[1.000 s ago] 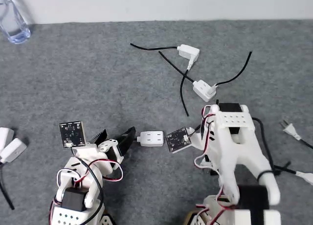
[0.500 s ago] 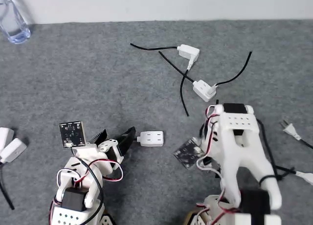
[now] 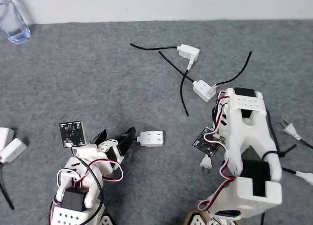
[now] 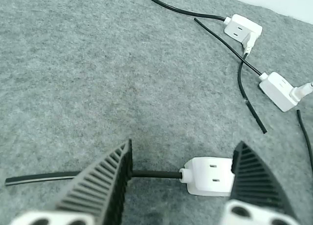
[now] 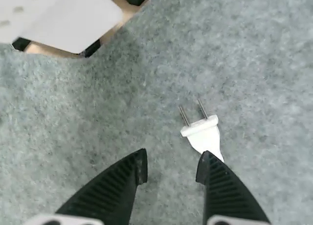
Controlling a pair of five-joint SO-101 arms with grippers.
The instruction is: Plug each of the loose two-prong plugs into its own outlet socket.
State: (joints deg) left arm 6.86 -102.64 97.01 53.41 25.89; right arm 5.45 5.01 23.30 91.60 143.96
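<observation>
A white outlet socket (image 3: 151, 138) on a black cord lies on the grey carpet in front of my left gripper (image 3: 117, 135). That gripper is open; the socket (image 4: 208, 176) sits close to one finger, and the cord (image 4: 156, 174) runs across the gap. My left gripper (image 4: 184, 147) holds nothing. My right gripper (image 5: 173, 161) is open over a loose white two-prong plug (image 5: 200, 127), whose prongs point away from it. The same plug (image 3: 206, 162) lies beside the right arm (image 3: 244, 132). Two more sockets (image 3: 188, 52) (image 3: 204, 90) lie farther back.
Black cords (image 3: 183, 78) cross between the far sockets. Two further plugs (image 3: 292, 130) (image 3: 305, 176) lie at the right edge. White socket blocks (image 3: 10, 146) sit at the left edge and a clear glass (image 3: 12, 19) stands at the back left.
The right arm has swung to the right, away from the near socket, and a white plug now shows on the carpet by it. The left arm has not moved.
</observation>
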